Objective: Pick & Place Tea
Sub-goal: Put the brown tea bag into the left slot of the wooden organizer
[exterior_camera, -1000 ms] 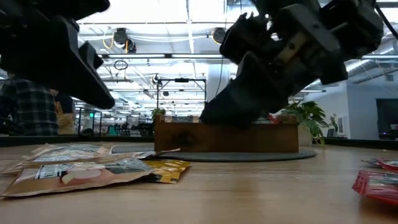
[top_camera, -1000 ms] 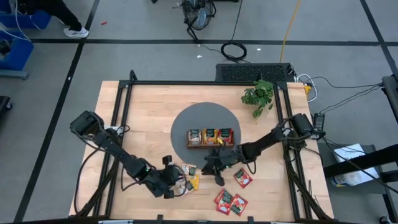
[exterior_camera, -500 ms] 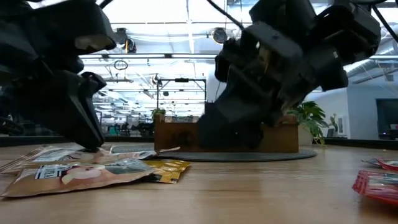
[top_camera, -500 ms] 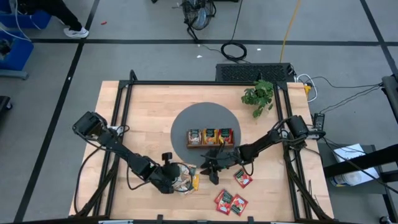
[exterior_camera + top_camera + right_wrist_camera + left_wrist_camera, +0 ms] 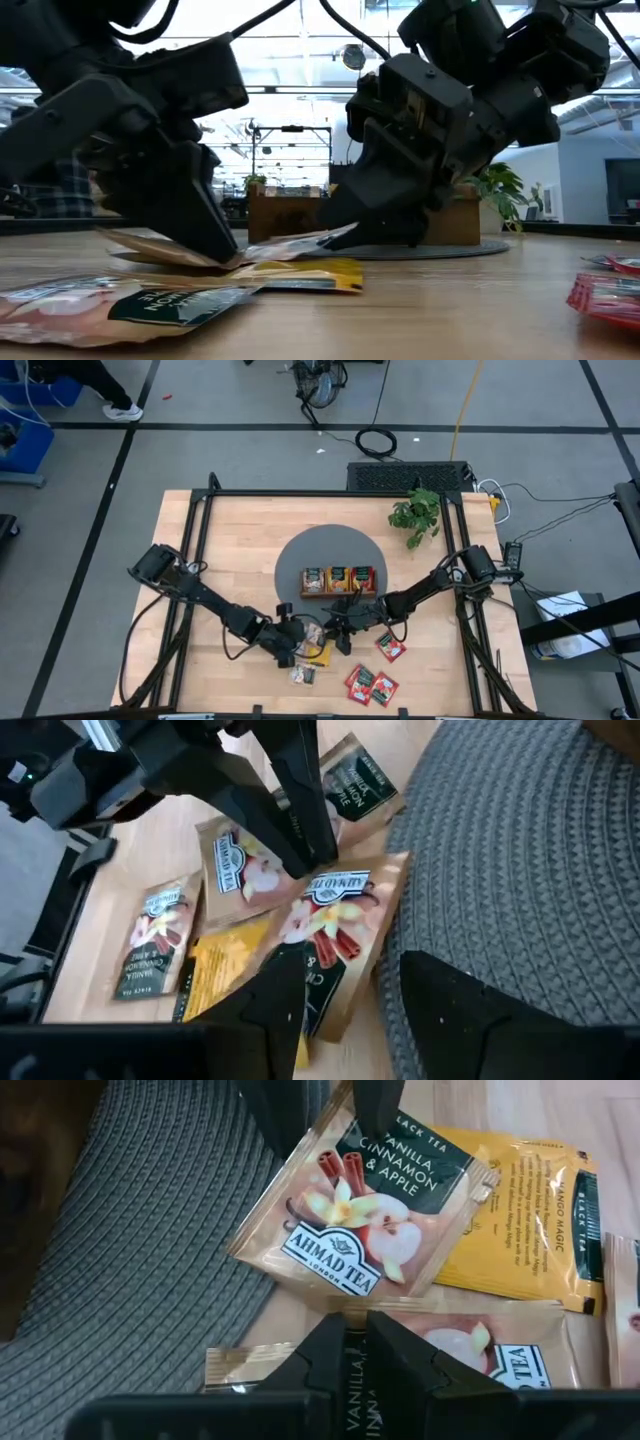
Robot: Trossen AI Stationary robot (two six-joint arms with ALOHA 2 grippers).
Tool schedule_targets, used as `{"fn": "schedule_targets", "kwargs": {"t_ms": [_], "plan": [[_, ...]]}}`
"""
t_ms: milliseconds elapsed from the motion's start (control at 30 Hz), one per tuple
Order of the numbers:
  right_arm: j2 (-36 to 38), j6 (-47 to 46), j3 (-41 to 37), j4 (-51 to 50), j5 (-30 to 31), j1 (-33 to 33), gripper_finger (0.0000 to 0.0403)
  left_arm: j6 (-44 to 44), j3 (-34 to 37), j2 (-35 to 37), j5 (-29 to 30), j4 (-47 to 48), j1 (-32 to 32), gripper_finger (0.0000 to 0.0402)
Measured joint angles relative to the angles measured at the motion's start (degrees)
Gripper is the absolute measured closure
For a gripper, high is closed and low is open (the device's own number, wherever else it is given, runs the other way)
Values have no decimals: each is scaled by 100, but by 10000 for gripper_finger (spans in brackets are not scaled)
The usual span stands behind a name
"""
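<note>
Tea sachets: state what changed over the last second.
The left claw came down near the mat, onto a tan sachet it pinches. The right claw opened over a second tan sachet at the mat's edge. The tray and red sachets stayed put.

Even, bright overhead light across the counter; shadows short and soft, pooled directly under both arms. Low view is strongly backlit by ceiling light strips: left claw and right claw read as near-black silhouettes, their close edges blurred. Sachet nearest the lens is out of focus. Wrist views crisp; print on the sachet ahead of the left claw is legible, faint sheen.
</note>
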State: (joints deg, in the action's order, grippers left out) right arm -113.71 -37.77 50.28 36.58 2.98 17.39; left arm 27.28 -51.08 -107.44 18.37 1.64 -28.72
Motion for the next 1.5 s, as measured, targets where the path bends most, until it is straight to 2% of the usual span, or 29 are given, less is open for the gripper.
{"fn": "schedule_targets", "kwargs": {"t_ms": [167,267,367,567,900,1067,1267,1367,1500], "plan": [[9,-11,2,-130,-29,24,251,-76,-13,-13,5,-61,14,350],[17,109,4,-205,-167,29,266,-143,-7,-19,11,-130,16,350],[11,362,2,-197,-130,63,300,-184,-3,-24,26,-175,16,350],[-2,891,-4,35,-173,82,393,-553,9,80,35,-156,-1,350],[297,1767,-9,300,-181,322,400,-638,21,926,95,235,-206,350],[1008,2868,2,-437,-142,573,402,-661,15,1414,131,-62,-350,350],[1782,3620,-9,-1616,949,926,402,-820,10,1543,230,-852,-346,350],[2120,3767,-7,-1921,1290,992,403,-908,9,1508,539,-1134,-247,350],[2247,3876,-2,-2053,1519,1066,403,-964,8,1441,590,-1409,-132,346]]}}
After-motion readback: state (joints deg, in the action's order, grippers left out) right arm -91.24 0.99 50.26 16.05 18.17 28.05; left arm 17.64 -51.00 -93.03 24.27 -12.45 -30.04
